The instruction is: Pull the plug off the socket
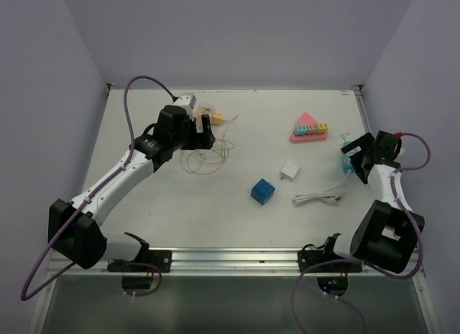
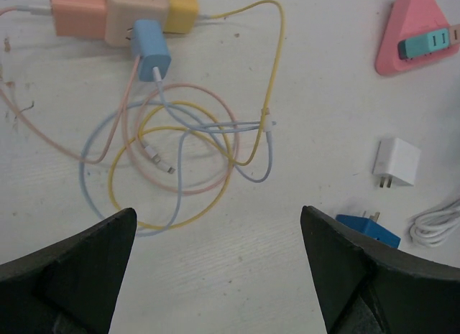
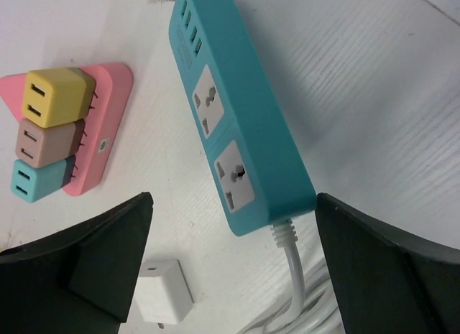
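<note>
While the white charger (image 1: 290, 171) lies loose on the table (image 1: 180, 215) with its prongs in the open, the left tool (image 2: 218, 223) hangs well to its left, fingers spread wide and gripping nothing. Also well left of the charger sits a beige cube socket (image 2: 133, 14) with a blue plug (image 2: 152, 54), a yellow plug (image 2: 181, 11) and a salmon adapter (image 2: 75, 11) seated in it, their thin cables (image 2: 267, 124) looped toward the charger. Just left of the charger and nearer the arm bases rests a blue charger (image 1: 263, 191). Beyond the white charger and slightly right stands a pink triangular socket block (image 1: 307, 121) carrying a yellow, a brown and a teal plug. To the charger's right and nearer the bases lies a coiled white cord (image 1: 318, 199). Farther right of the charger, apart from it, lies the teal power strip (image 3: 251, 111), outlets facing up. The right tool (image 3: 233, 201) hovers over that strip, fingers wide, holding nothing.
</note>
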Controlling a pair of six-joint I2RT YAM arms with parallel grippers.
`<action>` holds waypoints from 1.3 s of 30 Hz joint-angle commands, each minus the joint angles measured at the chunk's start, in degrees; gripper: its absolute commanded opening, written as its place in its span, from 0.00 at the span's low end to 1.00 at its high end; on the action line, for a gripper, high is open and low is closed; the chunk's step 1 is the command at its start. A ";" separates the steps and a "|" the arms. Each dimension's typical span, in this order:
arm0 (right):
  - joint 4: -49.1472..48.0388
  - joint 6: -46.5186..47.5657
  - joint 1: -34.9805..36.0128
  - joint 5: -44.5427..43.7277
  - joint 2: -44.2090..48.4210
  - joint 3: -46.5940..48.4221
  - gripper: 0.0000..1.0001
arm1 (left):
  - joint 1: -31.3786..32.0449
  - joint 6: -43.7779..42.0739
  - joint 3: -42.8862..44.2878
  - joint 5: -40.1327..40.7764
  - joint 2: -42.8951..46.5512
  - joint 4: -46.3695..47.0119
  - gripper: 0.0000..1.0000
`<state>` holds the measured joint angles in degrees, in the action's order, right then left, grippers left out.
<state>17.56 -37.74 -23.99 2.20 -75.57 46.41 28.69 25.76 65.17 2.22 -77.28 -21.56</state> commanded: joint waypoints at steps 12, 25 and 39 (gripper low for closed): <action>5.74 2.05 4.91 -7.92 6.66 6.32 0.99 | -5.22 -8.70 -9.16 8.06 14.43 -1.12 1.00; -4.11 7.58 11.86 7.02 -17.56 25.89 0.95 | -5.31 -10.81 -22.80 19.05 20.76 11.80 1.00; 1.07 10.84 14.23 12.83 -36.31 41.39 0.95 | -5.31 -11.52 -22.71 23.62 21.29 11.89 0.99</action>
<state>17.34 -28.97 -11.07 12.93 -111.09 85.30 23.75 15.35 42.30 23.42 -57.19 -12.91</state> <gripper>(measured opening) 0.953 0.994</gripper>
